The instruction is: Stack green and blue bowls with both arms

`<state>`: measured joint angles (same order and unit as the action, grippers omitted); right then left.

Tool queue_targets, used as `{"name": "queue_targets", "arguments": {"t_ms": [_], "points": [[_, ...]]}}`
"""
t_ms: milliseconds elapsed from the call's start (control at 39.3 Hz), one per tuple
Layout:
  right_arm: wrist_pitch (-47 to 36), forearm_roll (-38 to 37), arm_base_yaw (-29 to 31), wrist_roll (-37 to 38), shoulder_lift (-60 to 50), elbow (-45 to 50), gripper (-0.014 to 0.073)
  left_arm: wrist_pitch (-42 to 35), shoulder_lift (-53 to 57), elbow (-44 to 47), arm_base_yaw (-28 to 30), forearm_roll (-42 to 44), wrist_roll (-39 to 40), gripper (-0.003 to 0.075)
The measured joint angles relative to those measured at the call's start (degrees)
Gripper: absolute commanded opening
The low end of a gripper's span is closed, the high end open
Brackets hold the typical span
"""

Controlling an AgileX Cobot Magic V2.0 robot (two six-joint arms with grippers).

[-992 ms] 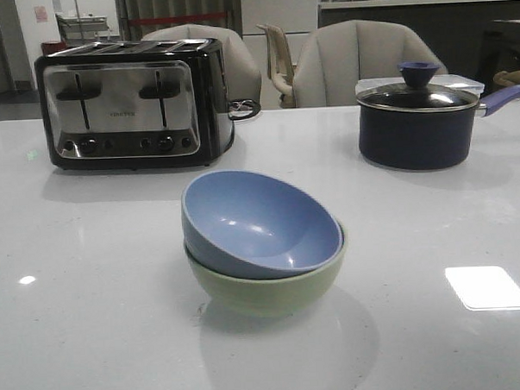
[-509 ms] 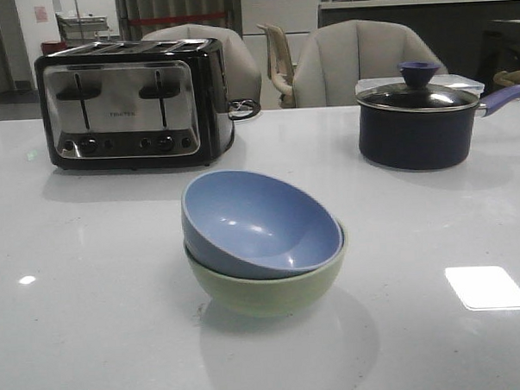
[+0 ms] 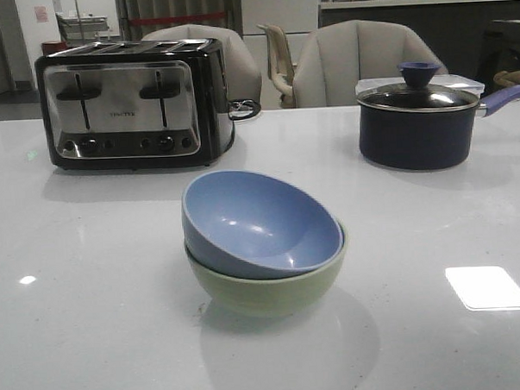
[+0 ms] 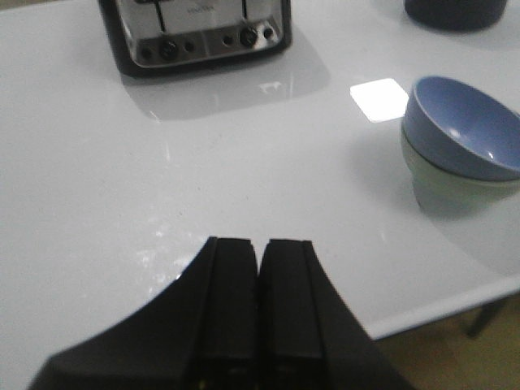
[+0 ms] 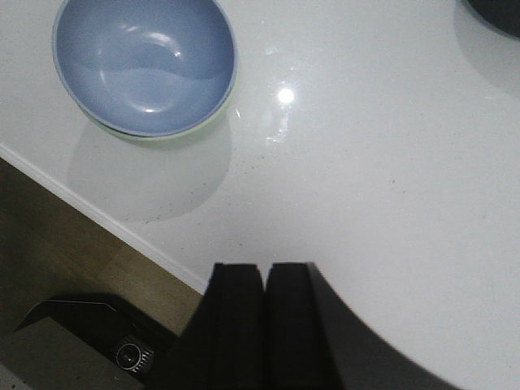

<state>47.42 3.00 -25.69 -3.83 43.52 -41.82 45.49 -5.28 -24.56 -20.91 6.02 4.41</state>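
Small dark lettering on the chrome face of the toaster (image 3: 133,101), between the two lever slots: too small and blurred to read in the front view. Same lettering just below the top frame edge in the left wrist view (image 4: 197,32), also unreadable. A pinkish notice (image 3: 41,14) on the far wall, top left of the front view: no words legible. No markings on the blue bowl (image 3: 259,223), green bowl (image 3: 268,288) or saucepan (image 3: 418,123).
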Motion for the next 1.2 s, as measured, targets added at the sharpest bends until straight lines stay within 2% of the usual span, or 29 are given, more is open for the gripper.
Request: {"name": "queue_targets", "arguments": {"t_ms": [254,662,865,1196], "points": [[0.00,0.00,0.00,0.00,0.00,0.00,0.0034,-16.84,5.59,9.74,10.92,-1.38,0.00,0.0102],[0.00,0.00,0.00,0.00,0.00,0.00,0.0034,-37.39,5.59,23.08,18.61,-2.56,0.00,0.0101],[0.00,0.00,0.00,0.00,0.00,0.00,0.0034,-42.70,5.59,24.84,20.41,-4.49,0.00,0.0101],[0.00,0.00,0.00,0.00,0.00,0.00,0.0034,-42.96,5.59,24.84,21.13,-5.43,0.00,0.0101]]}}
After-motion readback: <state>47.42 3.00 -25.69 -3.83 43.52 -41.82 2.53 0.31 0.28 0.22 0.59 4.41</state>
